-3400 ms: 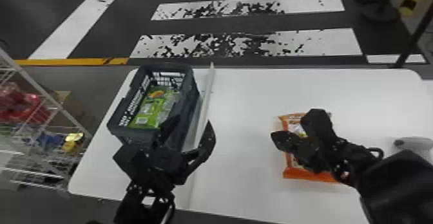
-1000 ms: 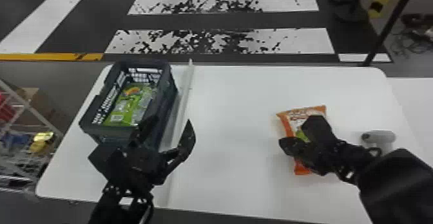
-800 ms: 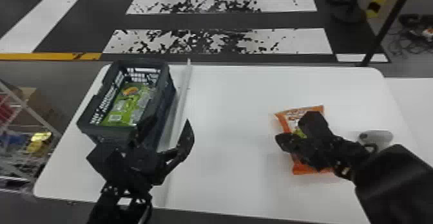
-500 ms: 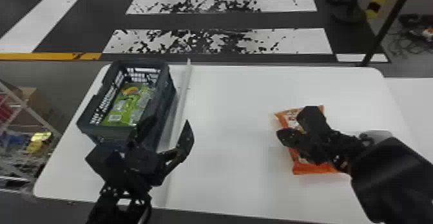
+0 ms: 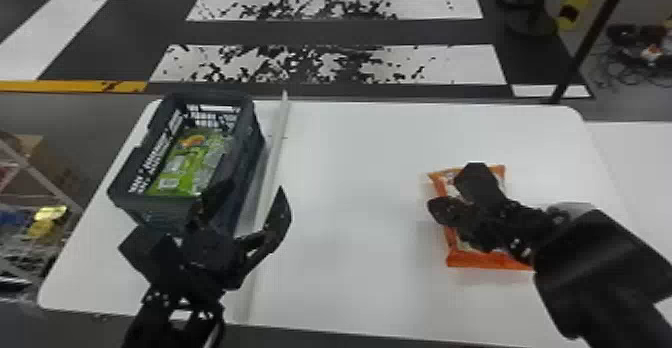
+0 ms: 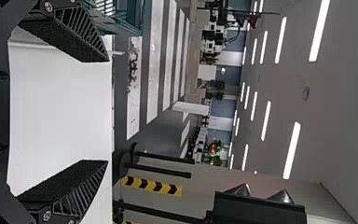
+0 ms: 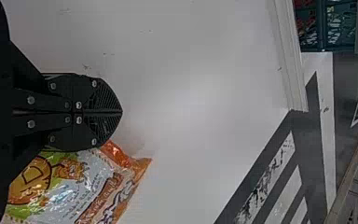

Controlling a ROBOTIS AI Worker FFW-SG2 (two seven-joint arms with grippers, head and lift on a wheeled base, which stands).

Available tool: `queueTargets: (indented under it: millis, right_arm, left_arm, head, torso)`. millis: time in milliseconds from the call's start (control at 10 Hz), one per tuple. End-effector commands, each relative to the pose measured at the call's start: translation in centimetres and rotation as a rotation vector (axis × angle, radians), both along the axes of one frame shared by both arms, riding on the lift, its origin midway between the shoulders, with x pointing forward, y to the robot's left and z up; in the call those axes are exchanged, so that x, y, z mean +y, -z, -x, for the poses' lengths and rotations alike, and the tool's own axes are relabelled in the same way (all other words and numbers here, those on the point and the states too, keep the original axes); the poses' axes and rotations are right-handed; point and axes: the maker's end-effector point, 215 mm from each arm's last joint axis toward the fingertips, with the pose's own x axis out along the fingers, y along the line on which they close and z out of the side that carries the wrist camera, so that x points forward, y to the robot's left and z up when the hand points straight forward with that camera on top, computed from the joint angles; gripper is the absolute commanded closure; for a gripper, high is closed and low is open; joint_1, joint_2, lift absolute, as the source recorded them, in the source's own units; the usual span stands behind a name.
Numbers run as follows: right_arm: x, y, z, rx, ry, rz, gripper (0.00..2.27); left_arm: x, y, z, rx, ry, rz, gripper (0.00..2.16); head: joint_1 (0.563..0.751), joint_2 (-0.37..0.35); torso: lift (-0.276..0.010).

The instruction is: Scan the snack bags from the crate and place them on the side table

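Since the preceding frames, the right arm [image 5: 610, 277] has shifted farther over the pale grey item [image 5: 575, 206], masking more of it.

At the left, the crate [image 5: 125, 189] stands on the desk [image 5: 350, 182] with a green snack bag [image 5: 182, 172] inside; we judge that this position keeps the stock on the left arm's side. The left gripper [image 5: 253, 189] waits at the crate's near end, jaws well apart, presumably ready for the next pick. Beside the crate, we see a white strip [image 5: 272, 167], probably a divider between stock and work area.

To the right, the orange snack bag [image 5: 487, 259] lies on the desk, likely set down for scanning. Above it, the right gripper [image 7: 121, 112] has its jaws together with nothing visibly clamped, perhaps to press or steady the bag.
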Motion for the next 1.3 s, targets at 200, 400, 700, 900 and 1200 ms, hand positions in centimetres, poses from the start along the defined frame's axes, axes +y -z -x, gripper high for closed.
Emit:
queueTargets:
  millis: [200, 400, 700, 900, 1200]
  right_arm:
    - [0.2, -5.3, 0.0, -0.095, 0.076, -0.127, 1.77]
    - [-1.6, -7.9, 0.6, -0.130, 0.150, -0.194, 1.17]
    - [-5.8, -9.4, 2.4, -0.145, 0.278, -0.212, 0.22]
    - [-9.9, -9.6, 3.7, -0.170, 0.395, -0.165, 0.20]
    - [-16.3, -6.6, 6.6, -0.045, 0.585, -0.137, 0.21]
  left_arm:
    - [0.1, -0.1, 0.0, -0.002, -0.001, 0.000, 0.10]
    - [-0.4, -0.6, 0.0, -0.010, 0.005, 0.006, 0.10]
    - [-0.8, -0.9, -0.1, -0.006, 0.004, 0.009, 0.10]
    - [-1.0, -0.5, 0.0, 0.001, 0.001, 0.016, 0.10]
    - [-1.1, -0.8, 0.0, -0.003, -0.001, 0.020, 0.10]
  head:
    - [0.695, 0.074]
    - [0.695, 0.067]
    - [0.695, 0.018]
    - [0.695, -0.031]
    - [0.695, -0.109]
  torso:
    - [-0.050]
    - [-0.050]
    - [-0.050]
    - [-0.050]
    - [-0.050]
